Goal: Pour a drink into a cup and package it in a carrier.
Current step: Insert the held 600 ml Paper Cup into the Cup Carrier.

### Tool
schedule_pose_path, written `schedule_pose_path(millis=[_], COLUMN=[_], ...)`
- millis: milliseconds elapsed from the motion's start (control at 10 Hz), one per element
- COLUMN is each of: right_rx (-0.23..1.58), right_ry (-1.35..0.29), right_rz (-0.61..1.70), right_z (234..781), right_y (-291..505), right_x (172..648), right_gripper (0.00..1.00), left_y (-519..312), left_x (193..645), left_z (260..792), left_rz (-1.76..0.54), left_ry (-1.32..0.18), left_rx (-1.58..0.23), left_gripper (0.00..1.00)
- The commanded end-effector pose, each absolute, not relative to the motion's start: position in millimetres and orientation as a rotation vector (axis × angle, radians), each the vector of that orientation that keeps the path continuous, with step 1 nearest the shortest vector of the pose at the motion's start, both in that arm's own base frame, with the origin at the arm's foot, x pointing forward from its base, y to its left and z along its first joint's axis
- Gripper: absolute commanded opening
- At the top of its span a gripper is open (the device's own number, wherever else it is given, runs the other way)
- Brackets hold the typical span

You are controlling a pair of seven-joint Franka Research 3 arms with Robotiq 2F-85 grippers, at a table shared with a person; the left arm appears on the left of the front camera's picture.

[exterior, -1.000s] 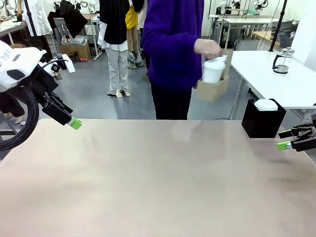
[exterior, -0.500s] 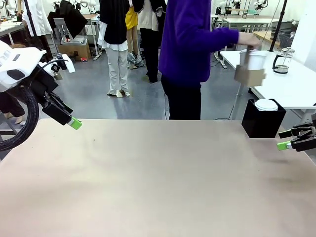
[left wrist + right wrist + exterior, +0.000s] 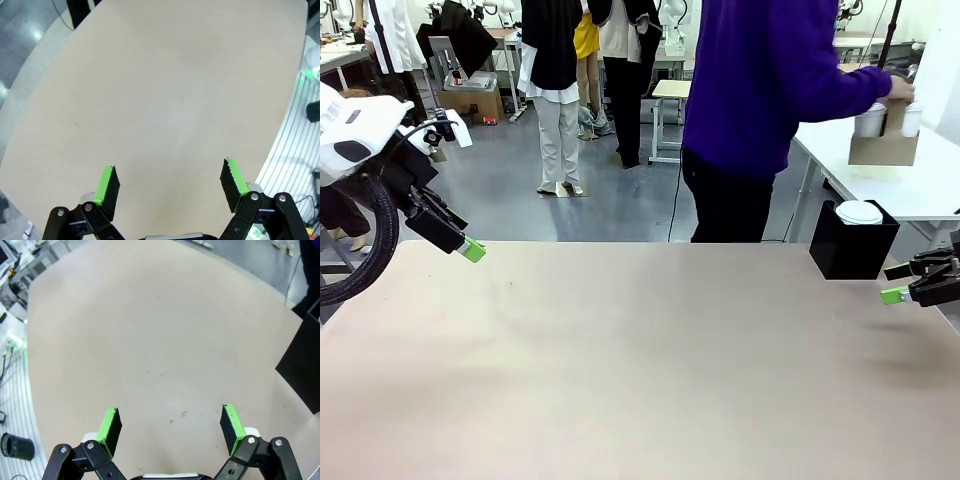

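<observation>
Front view shows me the person has carried the small brown cardboard carrier (image 3: 883,148), with the white paper cup (image 3: 869,119) inside, away to the white side table (image 3: 880,190). Both my left gripper (image 3: 170,190) and right gripper (image 3: 170,429) stay apart and empty, so I judge the packaging finished.

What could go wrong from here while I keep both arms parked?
1. The person is holding the carrier with cups out over the white side table, off the shared table; it may tip.
2. The black box with its lidded cup sits close to the open right gripper; a swing could knock it.
</observation>
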State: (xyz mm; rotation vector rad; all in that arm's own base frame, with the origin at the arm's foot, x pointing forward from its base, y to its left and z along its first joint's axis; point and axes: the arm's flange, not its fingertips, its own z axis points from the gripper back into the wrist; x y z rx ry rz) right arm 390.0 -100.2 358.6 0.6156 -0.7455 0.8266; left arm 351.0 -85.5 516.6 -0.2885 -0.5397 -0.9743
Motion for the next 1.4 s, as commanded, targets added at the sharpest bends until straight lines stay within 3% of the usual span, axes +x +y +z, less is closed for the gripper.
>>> schedule_pose_path(millis=[0, 1300], right_rx=[0.621, 0.621], right_ry=[-0.757, -0.757], right_rz=[0.838, 0.838], right_z=[359.6, 359.6], right_y=[-100.3, -100.3], right_x=[389.3, 389.3], right_gripper=[1.0, 1.0], left_y=[-85.5, -85.5], left_x=[351.7, 351.7], left_z=[516.8, 516.8], left_rz=[-0.97, -0.97], left_ry=[-0.545, -0.545], left_rx=[-0.291, -0.291], left_gripper=[1.0, 1.0])
